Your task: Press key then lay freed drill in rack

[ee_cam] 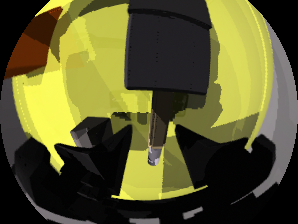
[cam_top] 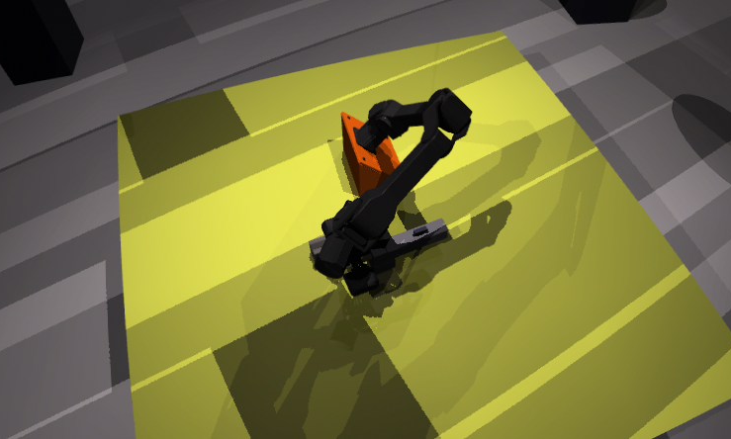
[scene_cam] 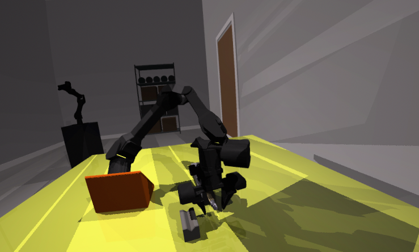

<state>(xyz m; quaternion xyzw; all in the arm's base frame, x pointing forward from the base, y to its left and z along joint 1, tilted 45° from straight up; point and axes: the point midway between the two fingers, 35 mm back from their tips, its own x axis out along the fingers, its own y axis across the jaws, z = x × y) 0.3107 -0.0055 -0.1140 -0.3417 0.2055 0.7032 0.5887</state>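
My gripper [scene_cam: 214, 210] [ee_cam: 153, 128] points down, partly closed but still open, with one finger on each side of the drill [scene_cam: 211, 200] [ee_cam: 159, 120]. A gap shows between each finger and the drill in the wrist view. The drill is a slim dark shaft with a shiny tip, coming out of a large dark block [ee_cam: 167, 55]. A grey grooved piece [cam_top: 316, 247] [scene_cam: 189, 225] [ee_cam: 84, 136], which looks like the rack, lies beside one finger. A grey bar [cam_top: 438, 227] bears a small dark block [cam_top: 419, 230]. I cannot tell whether that is the key.
An orange angled base plate [cam_top: 351, 138] [scene_cam: 120, 192] [ee_cam: 32, 47] stands beside the arm's base. The arm arches over the yellow table [cam_top: 193, 245] [scene_cam: 160, 232]. Its links hide much of the grey pieces in the top view.
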